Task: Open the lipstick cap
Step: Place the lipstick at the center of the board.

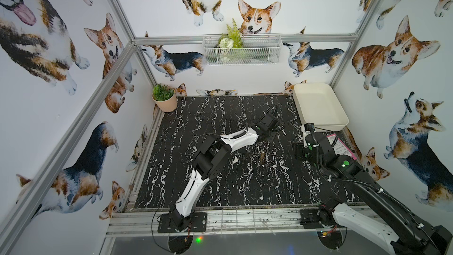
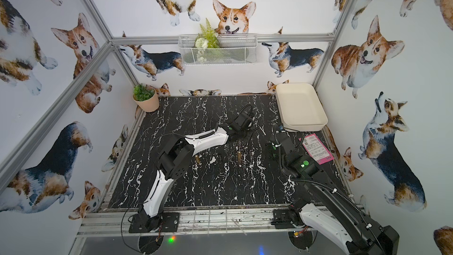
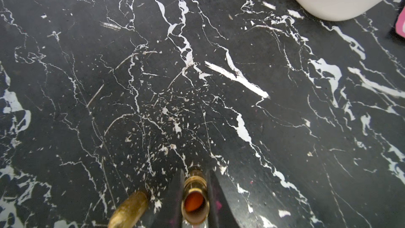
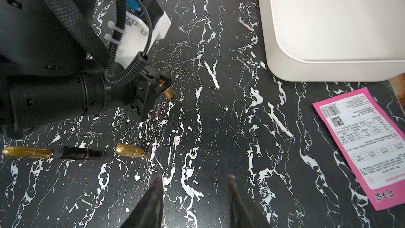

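My left gripper (image 3: 194, 175) is shut on a gold lipstick tube (image 3: 194, 201) whose open end shows the orange-red stick. In the right wrist view the tube's (image 4: 168, 93) gold base sticks out of that gripper just above the black marble table. A short gold cap (image 3: 129, 210) lies loose on the table beside it, and it shows in the right wrist view (image 4: 129, 150) and in a top view (image 2: 239, 156). My right gripper (image 4: 195, 180) hangs open over bare table with nothing between its fingers, to the right of the left gripper (image 1: 266, 138).
A capped gold lipstick (image 4: 27, 152) and a black lipstick (image 4: 79, 152) lie in a row left of the cap. A white tray (image 1: 318, 104) sits at the back right, with a pink label (image 1: 340, 147) in front of it. A potted plant (image 1: 164, 99) stands in the back left corner.
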You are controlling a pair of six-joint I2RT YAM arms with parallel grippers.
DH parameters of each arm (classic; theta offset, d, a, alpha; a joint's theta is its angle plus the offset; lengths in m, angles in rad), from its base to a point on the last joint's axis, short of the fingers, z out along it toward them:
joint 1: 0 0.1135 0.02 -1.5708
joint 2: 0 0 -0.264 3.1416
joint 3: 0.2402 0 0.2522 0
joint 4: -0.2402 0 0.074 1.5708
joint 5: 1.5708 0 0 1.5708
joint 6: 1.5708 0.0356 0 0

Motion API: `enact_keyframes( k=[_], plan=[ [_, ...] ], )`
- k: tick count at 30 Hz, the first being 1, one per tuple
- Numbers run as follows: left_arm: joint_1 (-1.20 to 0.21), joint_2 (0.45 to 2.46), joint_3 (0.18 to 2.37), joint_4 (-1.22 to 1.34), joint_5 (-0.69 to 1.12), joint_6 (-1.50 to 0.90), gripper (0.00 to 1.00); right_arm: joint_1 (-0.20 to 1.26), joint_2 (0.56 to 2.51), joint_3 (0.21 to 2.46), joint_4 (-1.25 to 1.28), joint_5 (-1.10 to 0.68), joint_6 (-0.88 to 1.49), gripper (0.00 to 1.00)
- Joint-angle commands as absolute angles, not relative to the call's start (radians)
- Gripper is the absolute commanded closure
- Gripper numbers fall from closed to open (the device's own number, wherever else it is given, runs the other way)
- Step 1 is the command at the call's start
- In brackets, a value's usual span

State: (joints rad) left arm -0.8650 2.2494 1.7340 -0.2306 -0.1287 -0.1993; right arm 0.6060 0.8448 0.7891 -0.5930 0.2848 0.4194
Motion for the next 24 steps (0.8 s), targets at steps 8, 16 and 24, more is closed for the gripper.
enact_keyframes(
  k=[8,16,24],
  plan=[
    [-0.867,2.242,1.707,-0.201,-0.133,-0.202,0.74,0.603,0.849,0.785,-0.566,0.289,0.407,0.5],
    [-0.868,2.243,1.71,-0.206,-0.138,-0.2,0.62,0.603,0.848,0.784,-0.566,0.292,0.402,0.5],
    [-0.867,2.236,1.736,-0.234,-0.135,-0.204,0.52,0.604,0.848,0.782,-0.566,0.294,0.399,0.5]
  ],
)
